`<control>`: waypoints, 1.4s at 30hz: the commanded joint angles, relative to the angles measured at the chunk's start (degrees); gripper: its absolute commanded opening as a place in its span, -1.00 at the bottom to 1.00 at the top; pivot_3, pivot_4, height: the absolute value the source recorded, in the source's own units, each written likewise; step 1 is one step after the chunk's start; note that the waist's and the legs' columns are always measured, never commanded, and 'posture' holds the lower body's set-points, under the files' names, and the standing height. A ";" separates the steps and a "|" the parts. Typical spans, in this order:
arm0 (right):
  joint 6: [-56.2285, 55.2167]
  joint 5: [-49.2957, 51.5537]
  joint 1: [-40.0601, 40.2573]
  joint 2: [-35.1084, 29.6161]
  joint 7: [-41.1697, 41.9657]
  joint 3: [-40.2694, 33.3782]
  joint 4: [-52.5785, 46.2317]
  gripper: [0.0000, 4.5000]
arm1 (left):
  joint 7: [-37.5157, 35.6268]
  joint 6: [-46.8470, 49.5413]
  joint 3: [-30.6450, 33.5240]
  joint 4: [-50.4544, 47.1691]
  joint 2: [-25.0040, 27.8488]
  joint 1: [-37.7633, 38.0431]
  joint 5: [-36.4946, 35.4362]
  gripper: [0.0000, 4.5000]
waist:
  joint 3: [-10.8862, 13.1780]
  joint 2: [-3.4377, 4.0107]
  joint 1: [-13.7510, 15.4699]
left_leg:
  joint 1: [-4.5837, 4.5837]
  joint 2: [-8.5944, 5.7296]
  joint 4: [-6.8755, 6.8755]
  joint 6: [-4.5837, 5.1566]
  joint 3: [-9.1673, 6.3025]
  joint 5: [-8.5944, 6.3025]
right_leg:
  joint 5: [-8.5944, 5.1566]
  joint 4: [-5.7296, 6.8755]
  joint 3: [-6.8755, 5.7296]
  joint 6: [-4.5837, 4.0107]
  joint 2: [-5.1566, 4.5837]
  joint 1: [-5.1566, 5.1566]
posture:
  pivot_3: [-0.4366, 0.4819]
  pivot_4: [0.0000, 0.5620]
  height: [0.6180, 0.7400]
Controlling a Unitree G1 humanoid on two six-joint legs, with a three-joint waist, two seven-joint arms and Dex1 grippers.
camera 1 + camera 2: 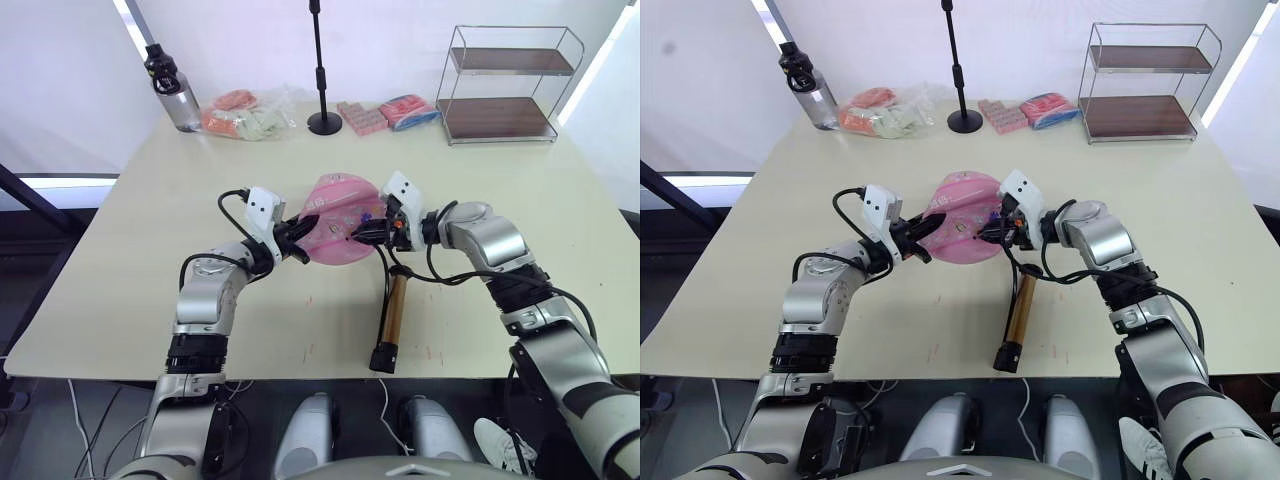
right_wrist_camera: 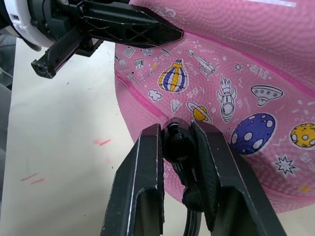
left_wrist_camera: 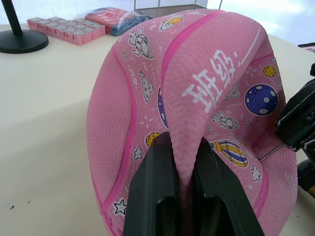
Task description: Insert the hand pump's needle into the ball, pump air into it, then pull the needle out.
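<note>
Ball (image 1: 335, 232): pink, deflated and folded, printed with rockets, planets and a striped balloon plus pale lettering; held off the table near its middle, between the two hands.
Needle fitting (image 2: 178, 145): small black piece pinched between the right fingers, its tip pressed to the ball's skin beside the planet prints; metal pin itself too small to make out.
Hose (image 1: 389, 268): thin, black, running from the fitting down alongside the pump to its near end.
Hand pump (image 1: 390, 320): bronze-gold cylinder with black end caps, lying on the table just in front of the ball, lengthwise toward the near edge; handle not clearly seen.
Left hand (image 3: 184, 196): fingers narrow, clamped on a fold of the ball's rim, pink rubber squeezed up between them.
Right hand (image 2: 179, 147): fingers narrow, closed on the needle fitting, touching the ball's right side.
Table (image 1: 150, 240): pale cream top, a few faint red marks near the front.
Far edge, left: dark-capped bottle (image 1: 172, 90), next to it a clear bag of orange and pale items (image 1: 240, 115).
Far edge, middle: black round stand base with upright pole (image 1: 323, 118).
Far edge, right of stand: pink block tray (image 1: 362, 117), a red-and-blue packet (image 1: 408, 110), then a two-tier wire shelf with brown boards (image 1: 508, 85).
</note>
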 commanded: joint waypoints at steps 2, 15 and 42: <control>-2.20 -3.31 -1.39 -2.03 1.25 3.24 -1.88 -0.84 | -1.08 1.36 -3.90 2.19 -1.14 1.41 -0.01 -1.00 | 0.00 0.00 0.02 | 0.00 0.00 0.00 0.00 0.00 0.00 | 0.00 0.00 0.00 0.00 0.00 0.00 | -0.05 -0.47 1.00; 0.93 -9.41 -5.66 -2.56 1.44 9.86 -6.99 -0.84 | -1.19 1.39 -4.05 1.98 -1.27 1.74 -0.05 -1.00 | 0.00 0.00 0.00 | 0.01 0.00 0.01 0.00 -0.01 0.00 | 0.00 0.00 0.00 0.00 0.00 0.01 | -0.05 -0.47 1.00; -5.49 -26.60 -12.33 4.46 4.03 24.13 12.38 -0.84 | 0.10 2.17 -3.95 1.51 -1.47 2.23 -0.34 -1.00 | -0.38 0.17 -0.33 | 0.39 0.03 0.02 -0.01 -0.02 0.01 | -0.01 0.05 0.02 -0.03 0.01 0.21 | -0.05 -0.47 1.00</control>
